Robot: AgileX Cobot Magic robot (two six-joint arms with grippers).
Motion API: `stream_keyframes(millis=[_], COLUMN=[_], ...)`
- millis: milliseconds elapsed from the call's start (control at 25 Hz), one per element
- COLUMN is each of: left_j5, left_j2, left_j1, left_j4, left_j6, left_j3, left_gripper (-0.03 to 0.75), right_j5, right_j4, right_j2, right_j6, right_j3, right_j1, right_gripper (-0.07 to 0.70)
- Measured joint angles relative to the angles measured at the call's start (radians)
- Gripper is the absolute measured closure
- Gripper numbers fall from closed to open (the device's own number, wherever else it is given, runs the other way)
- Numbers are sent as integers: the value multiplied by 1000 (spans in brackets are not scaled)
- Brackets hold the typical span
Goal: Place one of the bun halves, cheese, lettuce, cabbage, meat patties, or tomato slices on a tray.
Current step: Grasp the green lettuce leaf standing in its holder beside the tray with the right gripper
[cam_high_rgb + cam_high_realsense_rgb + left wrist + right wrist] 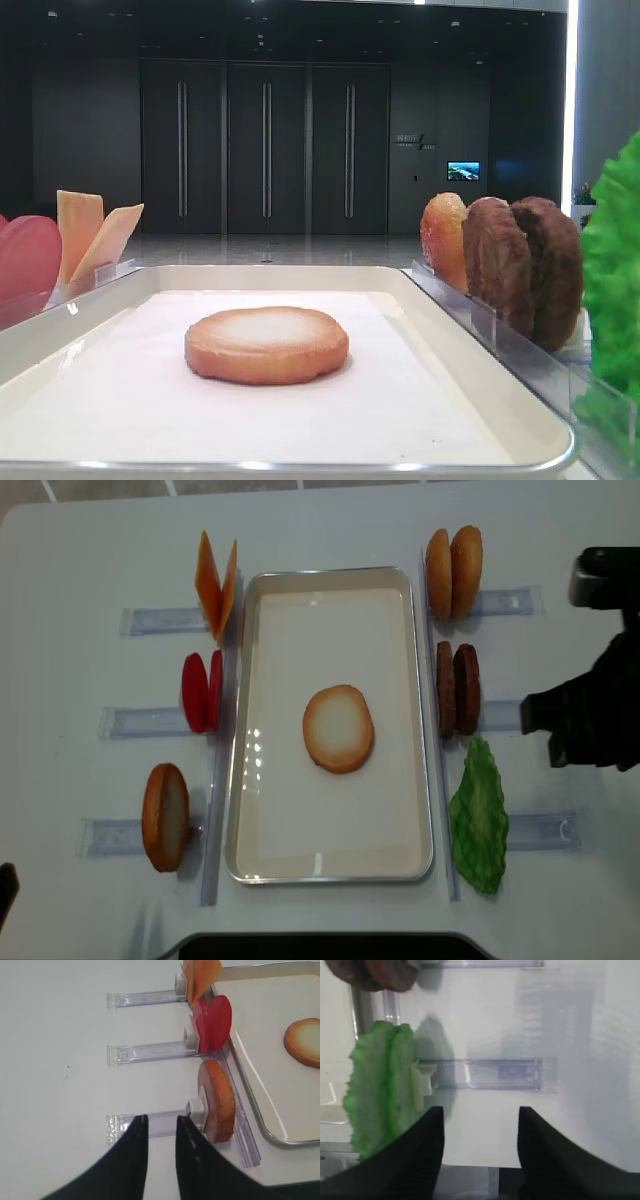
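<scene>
Right gripper spread beside lettuce, left gripper narrowly parted (holding nothing), bun half mid-tray.

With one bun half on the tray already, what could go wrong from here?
1. The lettuce leans floppy in its holder just left of the open right end effector; a grip there may only catch the ruffled edge and slip.
2. The next piece could land off-centre on the bun half and slide onto the tray.
</scene>
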Motion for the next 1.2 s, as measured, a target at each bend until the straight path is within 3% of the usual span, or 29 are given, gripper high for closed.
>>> stream_keyframes(millis=[120, 240, 400, 720, 1000, 1200], left_j5=[0, 0, 0, 0, 0, 0], left_j2=[0, 0, 0, 0, 0, 0], left_j1=[0, 0, 0, 0, 0, 0], left_j4=[0, 0, 0, 0, 0, 0], left_j6=[0, 0, 0, 0, 0, 0], left_j3=[0, 0, 0, 0, 0, 0], left_gripper=[617, 656, 704, 715, 716, 716], right_j5=[1, -5, 0, 7, -40, -63], right_j4=[-31, -32, -6, -6, -6, -6], right_j2=[73, 122, 147, 159, 159, 159], right_j6=[87, 121, 134, 174, 203, 203], right_j3=[-66, -119, -126, -126, -53, -38], right_j1=[126, 170, 178, 233, 258, 270], right_gripper=[304, 304, 304, 304, 307, 423])
